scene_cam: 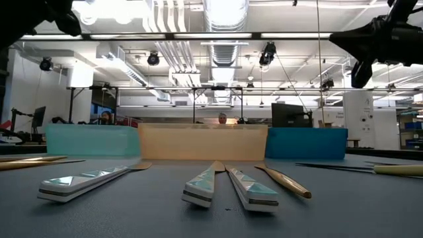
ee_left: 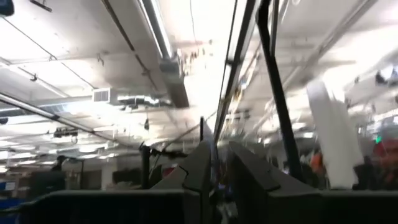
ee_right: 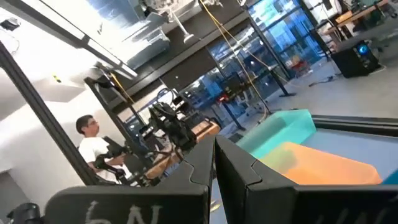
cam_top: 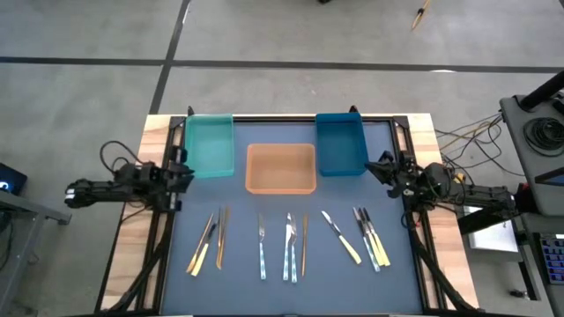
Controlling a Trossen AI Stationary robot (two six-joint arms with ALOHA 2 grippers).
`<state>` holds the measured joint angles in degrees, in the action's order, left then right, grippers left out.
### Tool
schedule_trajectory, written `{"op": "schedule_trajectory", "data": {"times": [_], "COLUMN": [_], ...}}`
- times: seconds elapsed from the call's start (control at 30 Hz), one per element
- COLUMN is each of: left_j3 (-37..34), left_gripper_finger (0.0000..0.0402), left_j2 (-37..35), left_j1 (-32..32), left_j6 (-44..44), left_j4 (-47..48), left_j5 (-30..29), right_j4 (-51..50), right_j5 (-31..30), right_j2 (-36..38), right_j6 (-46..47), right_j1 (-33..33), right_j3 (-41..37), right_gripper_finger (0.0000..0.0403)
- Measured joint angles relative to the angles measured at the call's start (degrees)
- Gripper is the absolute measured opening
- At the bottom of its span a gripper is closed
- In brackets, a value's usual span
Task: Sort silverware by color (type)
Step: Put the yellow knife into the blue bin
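The silverware lies flat in a loose row on the dark mat near the table's near edge. Gold pieces [cam_top: 211, 239] are at the left. Silver ones [cam_top: 287, 248] and one gold piece [cam_top: 305, 245] are in the middle. Yellow-handled ones [cam_top: 366, 239] are at the right. In the low view the silver handles [scene_cam: 201, 186] point at the camera. My left gripper [cam_top: 188, 173] [ee_left: 219, 180] hovers shut at the mat's left edge, beside the teal bin. My right gripper [cam_top: 372, 167] [ee_right: 214, 165] hovers shut at the mat's right edge, beside the blue bin. Both are raised and far from the silverware.
Three bins stand along the mat's far side: teal [cam_top: 210, 145], orange [cam_top: 280, 167] and blue [cam_top: 340, 143]. A black frame borders the mat. Cables and equipment [cam_top: 538, 132] lie off the table's right side. A person [ee_right: 93, 146] is in the room beyond.
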<state>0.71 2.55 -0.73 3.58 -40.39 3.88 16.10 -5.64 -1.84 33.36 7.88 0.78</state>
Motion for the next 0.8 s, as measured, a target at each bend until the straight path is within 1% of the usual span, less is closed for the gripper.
{"op": "schedule_trajectory", "data": {"times": [0.1, 0.23, 0.4, 0.47, 0.53, 0.67, 0.8], "left_j3": [0.02, 0.02, 0.02, 0.02, 0.23, 3.34, 8.28], "left_gripper_finger": [0.0039, 0.0039, 0.0039, 0.0039, 0.0039, 0.0039, 0.0039], "left_j2": [0.23, 1.39, 3.52, 4.71, 5.93, 9.17, 13.79], "left_j1": [0.00, 0.00, -0.04, -0.04, -0.04, -0.04, -0.07], "left_j6": [1.75, 7.65, 6.57, 5.31, 4.24, 1.52, 0.80], "left_j4": [-0.36, -0.53, -2.31, -3.82, -5.40, -4.40, 2.14], "left_j5": [-0.32, -3.04, -8.68, -9.45, -9.42, -9.40, -9.41], "right_j4": [-0.06, 0.58, 0.50, 0.51, 0.45, -1.23, -7.43], "right_j5": [-0.38, -0.43, -0.42, -0.42, -0.42, -0.42, -0.40], "right_j2": [-2.75, -8.10, -16.24, -19.39, -22.51, -28.11, -33.26], "right_j6": [-1.63, -8.17, -16.56, -18.08, -18.51, -17.28, -13.55], "right_j1": [0.00, 0.00, 0.00, 0.00, 0.00, 0.00, 0.00], "right_j3": [1.30, 5.33, 11.36, 13.50, 15.49, 19.45, 24.43], "right_gripper_finger": [0.0009, 0.0009, 0.0009, 0.0009, 0.0009, 0.0009, 0.0009]}}
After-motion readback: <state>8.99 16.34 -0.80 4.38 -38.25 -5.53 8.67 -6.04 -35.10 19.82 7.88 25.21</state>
